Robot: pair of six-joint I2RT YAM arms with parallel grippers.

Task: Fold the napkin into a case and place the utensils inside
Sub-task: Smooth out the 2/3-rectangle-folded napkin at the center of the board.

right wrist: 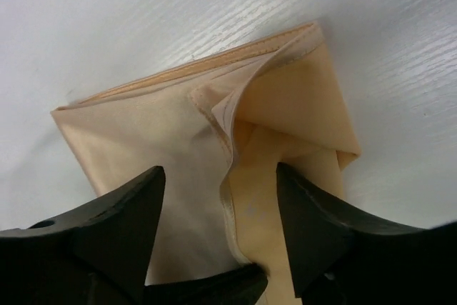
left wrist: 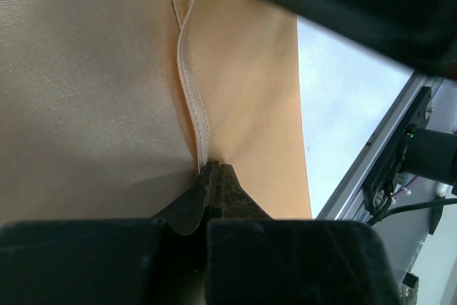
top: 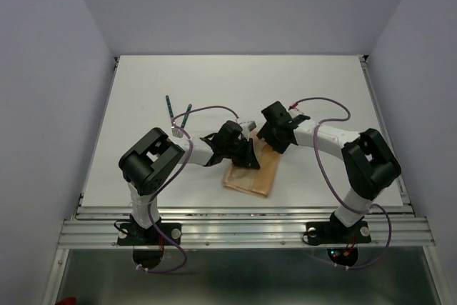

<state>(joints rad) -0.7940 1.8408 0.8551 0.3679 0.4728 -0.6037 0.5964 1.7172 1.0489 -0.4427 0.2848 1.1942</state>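
**Peach-tan napkin (top: 250, 176) lies folded beneath two grippers**

From overhead, the napkin rests as a folded oblong on the white table (top: 235, 83), near the front edge and between the two arms. The left gripper (top: 244, 153) bears down near its middle. The right gripper (top: 271, 137) hangs just beside it, over the far end. The utensils (top: 178, 118) (dark green handles, a fork's silvery head nearest the left arm) lie on bare table to the left of the cloth, apart from it.

At the left wrist, the satin fills most of the view. The gripper's jaws are pressed together, and a pale hem (left wrist: 191, 83) runs straight down into the tips, where the cloth is pinched.

At the right wrist, the black fingers (right wrist: 121, 226) stand wide apart, straddling a raised flap (right wrist: 285, 112) at the napkin's corner and holding nothing. Whether their pads touch the cloth cannot be told.
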